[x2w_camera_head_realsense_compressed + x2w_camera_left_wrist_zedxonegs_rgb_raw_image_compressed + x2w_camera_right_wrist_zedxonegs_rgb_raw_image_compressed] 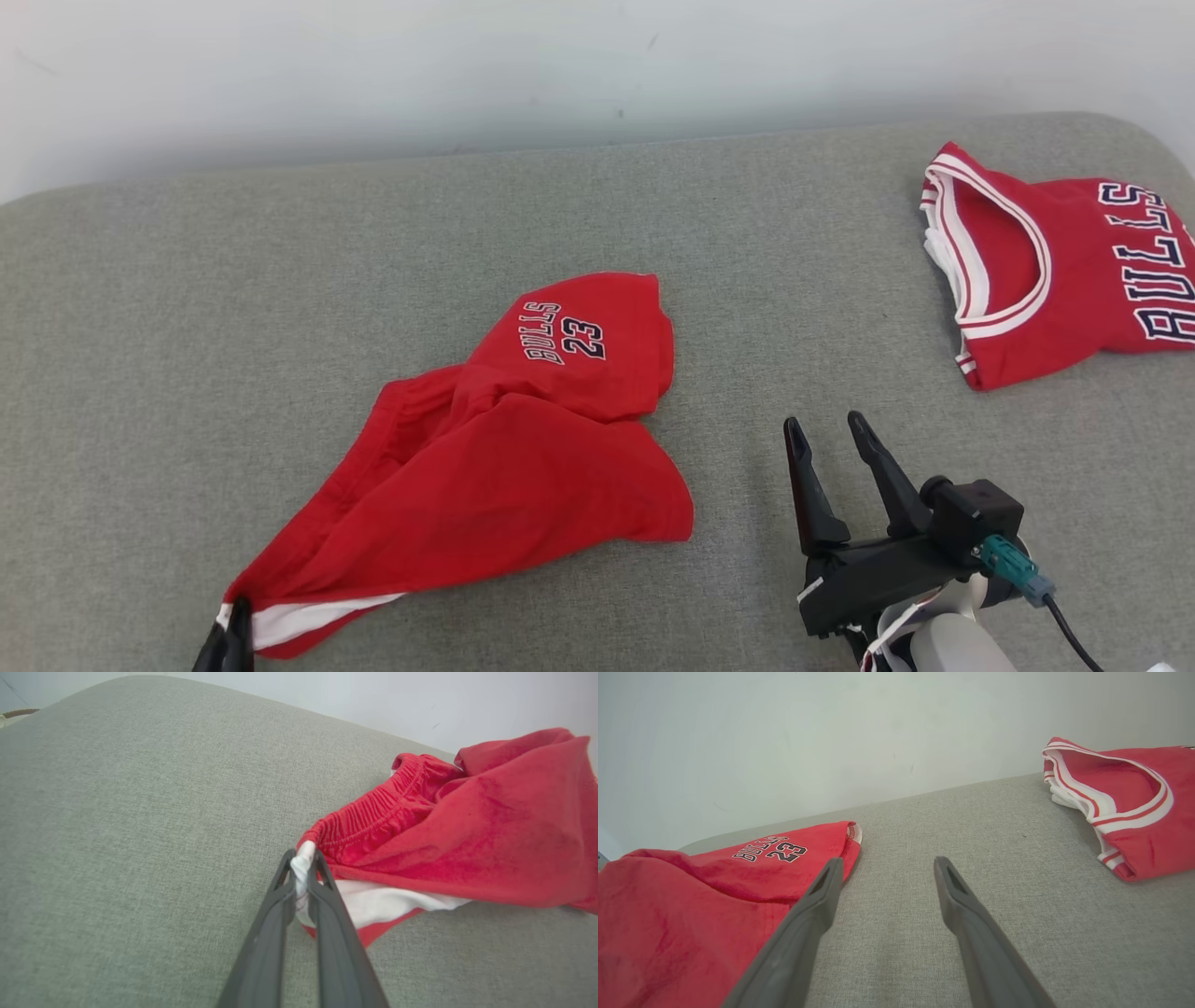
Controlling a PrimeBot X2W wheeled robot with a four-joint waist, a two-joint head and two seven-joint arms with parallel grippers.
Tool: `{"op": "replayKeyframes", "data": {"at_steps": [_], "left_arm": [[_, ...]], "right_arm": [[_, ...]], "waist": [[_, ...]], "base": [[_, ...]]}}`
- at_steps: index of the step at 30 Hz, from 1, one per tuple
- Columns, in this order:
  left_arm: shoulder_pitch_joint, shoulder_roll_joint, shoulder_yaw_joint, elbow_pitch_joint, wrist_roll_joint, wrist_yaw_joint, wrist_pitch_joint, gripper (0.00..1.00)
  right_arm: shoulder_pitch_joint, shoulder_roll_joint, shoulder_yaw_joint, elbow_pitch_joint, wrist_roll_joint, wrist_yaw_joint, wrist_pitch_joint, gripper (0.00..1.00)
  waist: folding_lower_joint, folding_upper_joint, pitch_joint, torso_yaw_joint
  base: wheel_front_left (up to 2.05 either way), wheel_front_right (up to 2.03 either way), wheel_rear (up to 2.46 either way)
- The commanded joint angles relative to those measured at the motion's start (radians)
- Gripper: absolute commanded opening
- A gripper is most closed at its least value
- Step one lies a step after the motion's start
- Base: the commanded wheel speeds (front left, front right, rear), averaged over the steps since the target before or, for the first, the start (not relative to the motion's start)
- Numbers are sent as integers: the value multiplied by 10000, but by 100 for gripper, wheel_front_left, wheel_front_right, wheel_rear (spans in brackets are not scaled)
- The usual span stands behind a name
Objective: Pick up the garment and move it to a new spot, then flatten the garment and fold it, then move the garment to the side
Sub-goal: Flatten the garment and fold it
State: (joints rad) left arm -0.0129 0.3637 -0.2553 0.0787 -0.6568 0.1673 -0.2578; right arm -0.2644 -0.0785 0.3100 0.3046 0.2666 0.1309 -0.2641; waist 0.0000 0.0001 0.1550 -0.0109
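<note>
Where the left hand (303,858) is clamped on the white-trimmed corner of the red shorts (523,448), the garment trails off from its fingertips, rumpled on the grey padded surface (280,280). The right hand (823,422), fingers apart and empty, sits just beyond the shorts, and a red jersey (1055,271) lies farther past it.

Shorts (523,467) red, wht hem band, navy lettering; jersey (1074,280) red w/ wht stripes; surface (187,327) grey.

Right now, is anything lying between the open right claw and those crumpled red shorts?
Nothing visible: only bare grey fabric surface lies between the right gripper and the crumpled red shorts. The folded red jersey sits on the gripper's other side.
</note>
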Motion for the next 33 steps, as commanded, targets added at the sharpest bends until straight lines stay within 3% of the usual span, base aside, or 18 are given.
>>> {"op": "replayKeyframes", "data": {"at_steps": [1,2,3,16,33], "left_arm": [[-14,-89,183,22,297,-73,-77,21],[-58,-187,341,-7,544,-116,-77,85],[-73,-310,495,-46,757,-172,-78,100],[297,-1631,2129,-538,2459,-1018,-60,100],[433,-2690,3752,-997,4150,-1578,-59,100]], "right_arm": [[-98,-64,18,-1,32,-4,-22,100],[-96,-79,14,6,35,-4,-22,100],[-92,-90,22,13,42,-4,-21,100],[49,-175,199,168,115,-4,-21,100],[0,-694,1996,1169,1395,-4,335,100]], "waist": [[0,-1,19,38],[0,-1,21,61],[0,-1,19,83],[0,-1,-305,219],[0,-1,-856,512]], "base": [[0,0,0],[0,0,0],[0,0,0],[0,0,0],[0,0,0]]}}
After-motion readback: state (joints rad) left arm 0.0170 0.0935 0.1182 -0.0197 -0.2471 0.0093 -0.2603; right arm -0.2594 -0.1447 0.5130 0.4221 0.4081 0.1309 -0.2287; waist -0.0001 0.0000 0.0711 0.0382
